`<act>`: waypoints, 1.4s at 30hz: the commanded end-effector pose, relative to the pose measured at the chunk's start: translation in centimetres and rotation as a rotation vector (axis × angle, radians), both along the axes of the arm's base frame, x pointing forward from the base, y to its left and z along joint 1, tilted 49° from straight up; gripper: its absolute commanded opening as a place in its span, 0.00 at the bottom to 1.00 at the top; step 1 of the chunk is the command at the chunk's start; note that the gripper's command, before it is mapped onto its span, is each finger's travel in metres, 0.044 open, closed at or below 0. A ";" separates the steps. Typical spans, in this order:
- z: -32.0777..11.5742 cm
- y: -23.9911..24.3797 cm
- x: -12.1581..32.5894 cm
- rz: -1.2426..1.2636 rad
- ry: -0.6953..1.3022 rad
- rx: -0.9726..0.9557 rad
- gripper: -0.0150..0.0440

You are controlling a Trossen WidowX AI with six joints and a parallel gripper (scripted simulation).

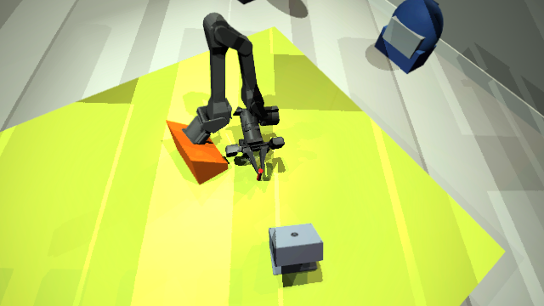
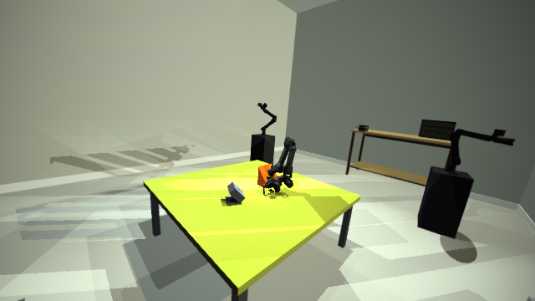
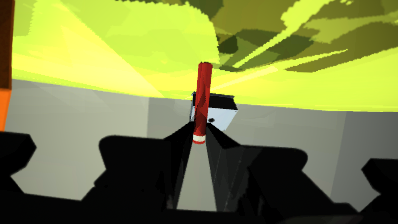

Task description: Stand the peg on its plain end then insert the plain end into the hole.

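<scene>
Your pincer is clamped on the red peg near its white-banded end, the plain end reaching away beyond the fingertips.
</scene>
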State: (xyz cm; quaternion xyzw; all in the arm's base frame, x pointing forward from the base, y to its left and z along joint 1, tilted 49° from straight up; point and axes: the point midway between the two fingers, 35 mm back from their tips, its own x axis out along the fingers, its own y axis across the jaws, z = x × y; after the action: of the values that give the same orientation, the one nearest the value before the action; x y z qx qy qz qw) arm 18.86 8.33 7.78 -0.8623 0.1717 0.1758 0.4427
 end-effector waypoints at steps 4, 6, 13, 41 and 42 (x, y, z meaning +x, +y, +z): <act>-0.1 0.2 -0.1 -0.003 -0.002 -0.002 0.34; -0.1 0.2 -0.2 -0.005 -0.004 -0.004 0.34; -0.1 0.2 -0.2 -0.013 -0.012 -0.009 0.34; 0.0 0.1 -0.2 -0.016 -0.014 -0.011 0.47; 0.0 0.1 -0.2 -0.016 -0.014 -0.011 0.47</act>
State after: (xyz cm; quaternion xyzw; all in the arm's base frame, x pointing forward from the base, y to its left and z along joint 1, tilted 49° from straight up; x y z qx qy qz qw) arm 18.71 8.44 7.76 -0.8645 0.1764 0.1649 0.4409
